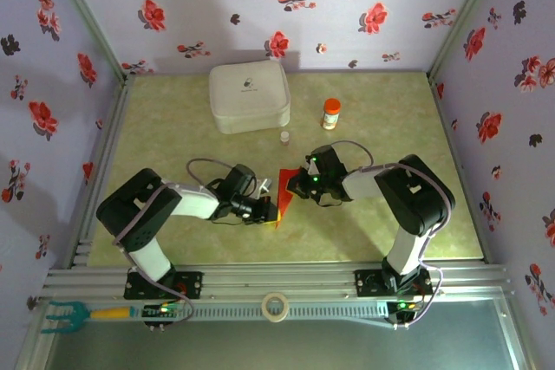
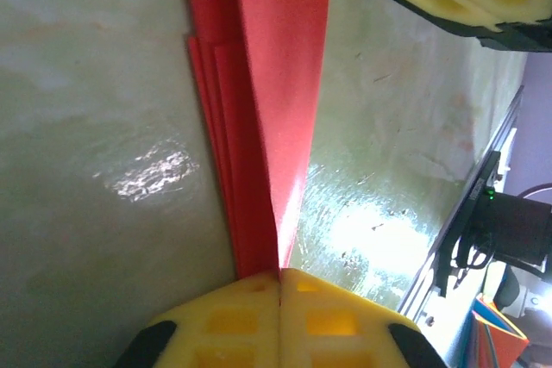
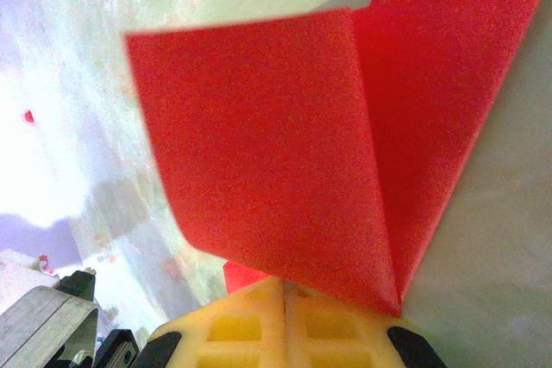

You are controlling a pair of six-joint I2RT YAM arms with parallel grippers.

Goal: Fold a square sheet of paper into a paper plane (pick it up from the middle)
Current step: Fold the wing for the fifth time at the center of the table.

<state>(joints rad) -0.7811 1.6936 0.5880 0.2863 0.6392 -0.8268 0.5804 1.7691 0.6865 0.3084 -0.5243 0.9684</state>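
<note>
On the pale green bench [image 1: 165, 127] the thin bright red sheet of paper [image 1: 283, 199] is near the middle, a little toward the near side, and it is already creased into a narrow shape of several layers. It sits between the two arms, which meet it from opposite sides. The left gripper [image 1: 267, 208] comes in from the left. In the left wrist view its two yellow fingers [image 2: 233, 325] are pressed together, with one edge of the red paper clamped between them. From this grip a flap rises at a tilt, while other layers lie flat on the bench beside it. The right gripper [image 1: 293, 185] comes from the right and holds the far end of the sheet. In the right wrist view its yellow fingers [image 3: 241, 325] are also closed tightly on a fold of the paper (one flap stands up in front of the camera, and another part stretches away to the upper right). At the far side of the bench there is a white rounded case [image 1: 250, 97], and to its right a small bottle with an orange cap [image 1: 331, 113]. Both are well apart from the paper. A roll of tape [image 1: 276, 307] rests on the metal rail between the arm bases.
</note>
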